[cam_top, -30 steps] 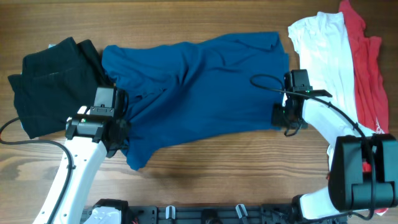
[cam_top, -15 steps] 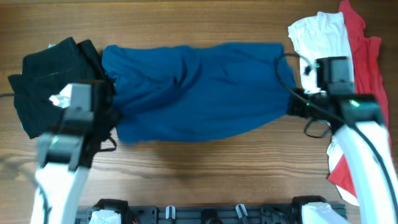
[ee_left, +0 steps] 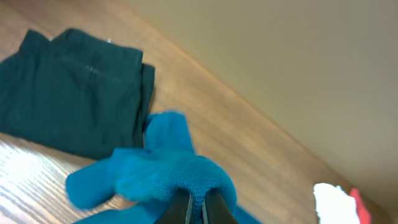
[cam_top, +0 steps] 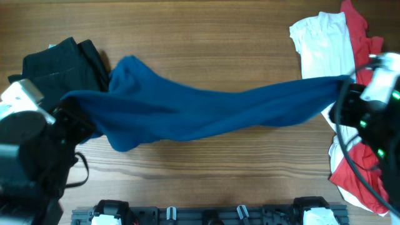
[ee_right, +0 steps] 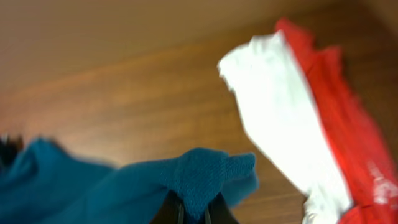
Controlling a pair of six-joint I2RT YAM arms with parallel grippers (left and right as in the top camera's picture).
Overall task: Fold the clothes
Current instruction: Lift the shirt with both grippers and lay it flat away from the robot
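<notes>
across the middle of the wooden table (cam_top: 206, 37), one royal-blue shirt (cam_top: 200, 112), lifted at both ends and stretched lengthwise between the two arms. left gripper (ee_left: 196, 208) jaws pinched tight on a bunched fold at the shirt's left end; right gripper (ee_right: 191, 211) jaws likewise closed on its right end. black garment (cam_top: 59, 62) lies far left, beside the shirt; white garment (cam_top: 325, 44) and red garment (cam_top: 365, 56) lie overlapping, far right.

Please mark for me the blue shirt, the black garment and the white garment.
blue shirt (cam_top: 206, 114), overhead view, middle of the stretched cloth.
black garment (cam_top: 59, 62), overhead view, its upper folded part.
white garment (cam_top: 322, 47), overhead view, the middle of its body.
</notes>
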